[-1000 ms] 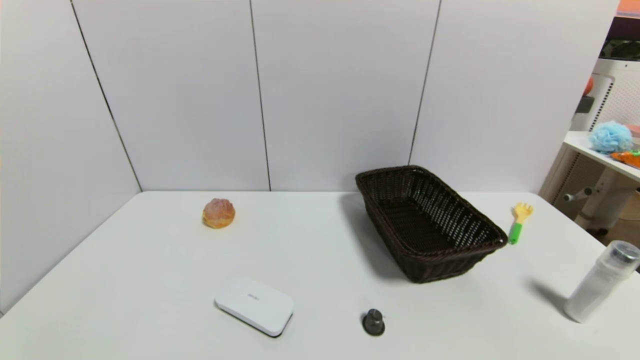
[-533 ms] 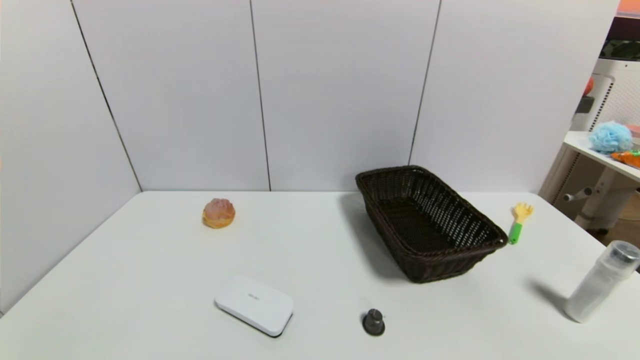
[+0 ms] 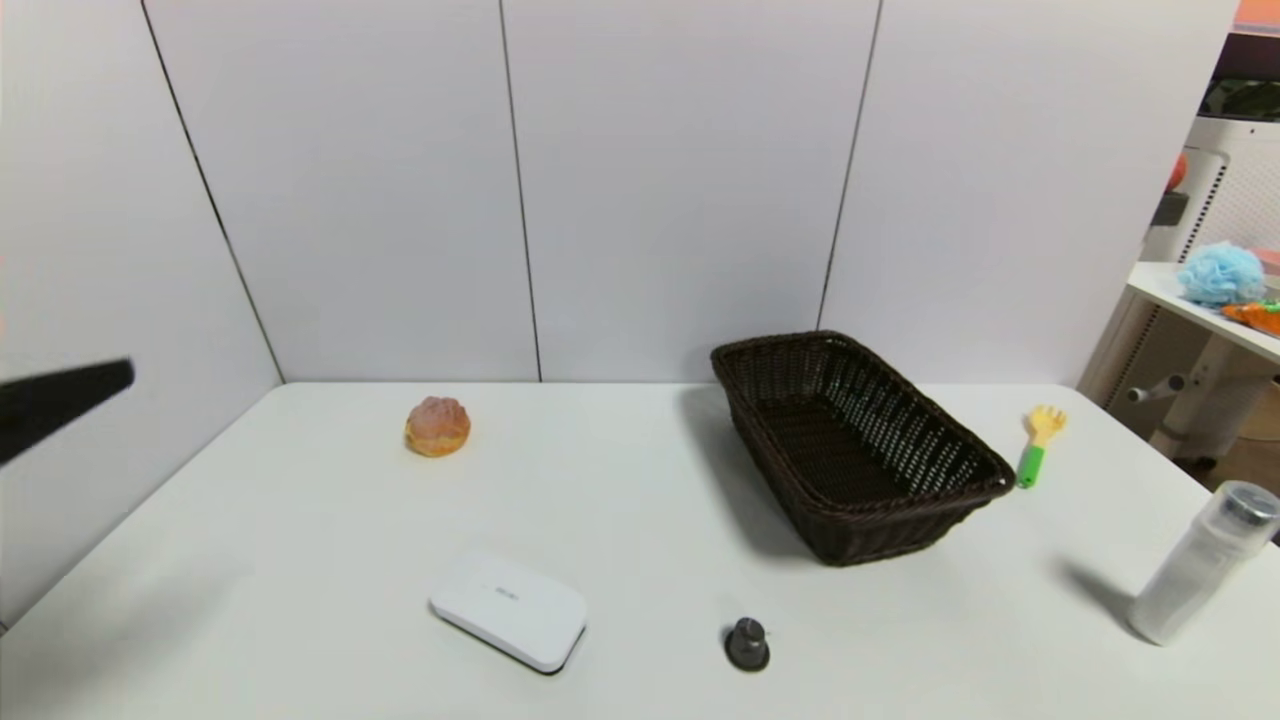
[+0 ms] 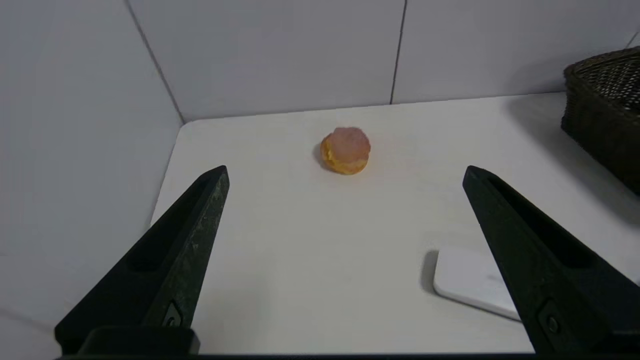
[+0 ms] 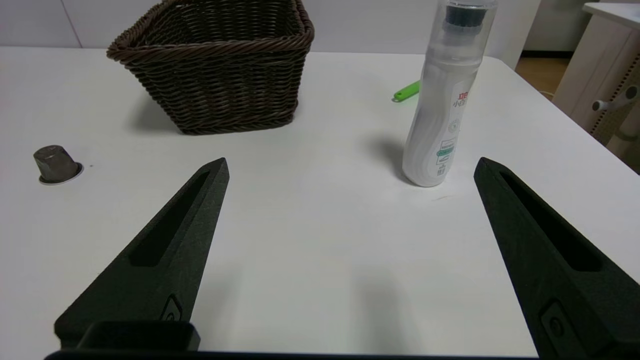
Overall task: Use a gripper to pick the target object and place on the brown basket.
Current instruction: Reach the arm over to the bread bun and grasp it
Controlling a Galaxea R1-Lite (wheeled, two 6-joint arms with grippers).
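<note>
Both end effectors gape wide, holding nothing: left end effector [image 4: 345,172] faces the bun [image 3: 437,426], which sits at 10 o'clock on the bench [image 3: 620,500], well apart from the brown basket [image 3: 985,470] at 2 o'clock; right end effector [image 5: 350,165] hovers low.

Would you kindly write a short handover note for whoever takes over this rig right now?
Left gripper: open, empty, raised at the table's left edge, aimed at the small round orange-brown toy bun, well short of it.
Right gripper: open, empty, parked low over the near right table, facing the white plastic bottle.
Dark brown woven wicker basket: right of centre, empty.
Done: nothing; the bun sits untouched at far left.
Left: reach, grasp the bun, carry it right, release in the basket.
</note>
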